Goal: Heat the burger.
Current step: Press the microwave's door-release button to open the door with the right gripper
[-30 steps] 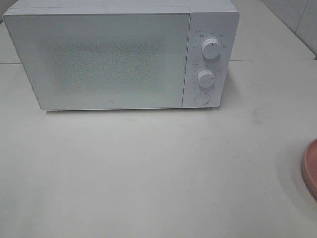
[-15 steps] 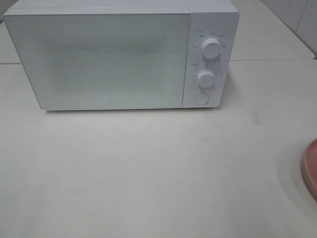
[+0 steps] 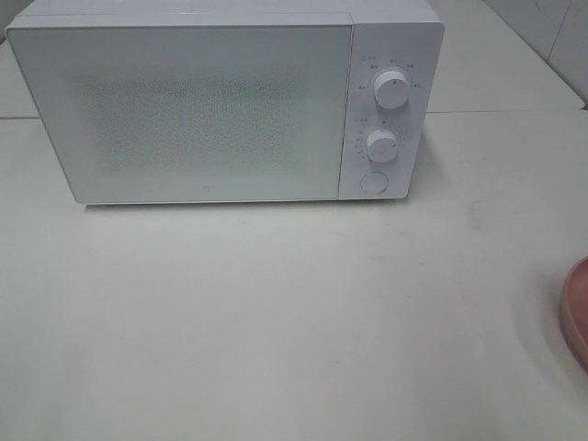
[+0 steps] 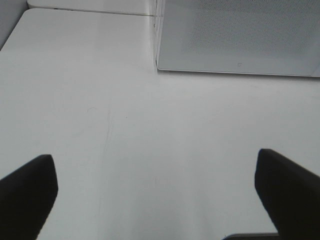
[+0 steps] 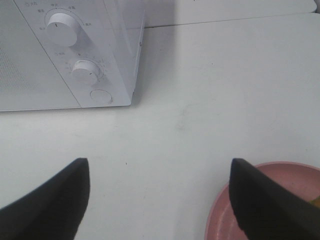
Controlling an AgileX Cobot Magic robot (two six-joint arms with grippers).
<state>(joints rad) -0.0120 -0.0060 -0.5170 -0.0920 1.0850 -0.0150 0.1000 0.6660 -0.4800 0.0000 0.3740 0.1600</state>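
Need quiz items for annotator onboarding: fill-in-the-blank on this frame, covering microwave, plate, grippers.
The door of the microwave is ____.
Its panel carries ____ knobs above a round button.
In the high view the pink plate sits at the picture's ____ edge.
The left gripper and right gripper both have jaws ____, holding nothing.
Missing words: closed; two; right; open.

One microwave (image 3: 202,110), two knobs (image 3: 392,92), one button (image 3: 372,182), one pink plate (image 3: 577,312), possibly one burger (image 5: 315,201).
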